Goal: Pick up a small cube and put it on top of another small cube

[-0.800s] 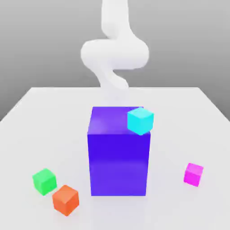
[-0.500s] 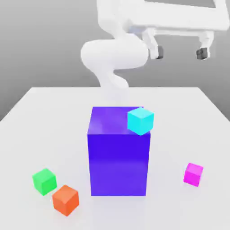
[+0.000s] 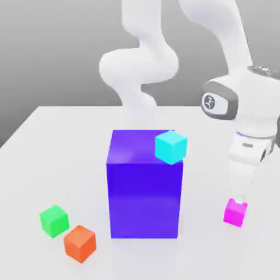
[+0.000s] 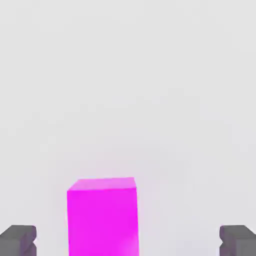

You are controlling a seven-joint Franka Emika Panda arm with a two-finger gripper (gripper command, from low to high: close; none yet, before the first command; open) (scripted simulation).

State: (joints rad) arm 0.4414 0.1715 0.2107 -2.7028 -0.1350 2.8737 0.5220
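Magenta cube (image 4: pixel 102 216) sits right between the fingers (image 4: pixel 19 240), and those fingers are spread as wide as they go, gripping nothing yet, with daylight on both sides of the cube! From the hand view the cube looks a touch nearer one pad than the other, so the smart play, I'd say, is to centre over it before squeezing, then drop until the pads cover the cube's flat side faces and close square on them, not on a corner. Over in the exterior view the gripper (image 3: pixel 239 198) hangs straight down on the magenta cube (image 3: pixel 235 213), which rests on the white bench (image 3: pixel 54 142) near the exterior view's right edge. Further out stands the big blue-violet block (image 3: pixel 144 191) in the middle, a cyan cube (image 3: pixel 171 147) perched on its top corner. Down at the exterior view's left lie a green cube (image 3: pixel 54 220) and an orange cube (image 3: pixel 80 243), close together, either a likely landing spot. A firm, level grip now will make that stacking far easier.
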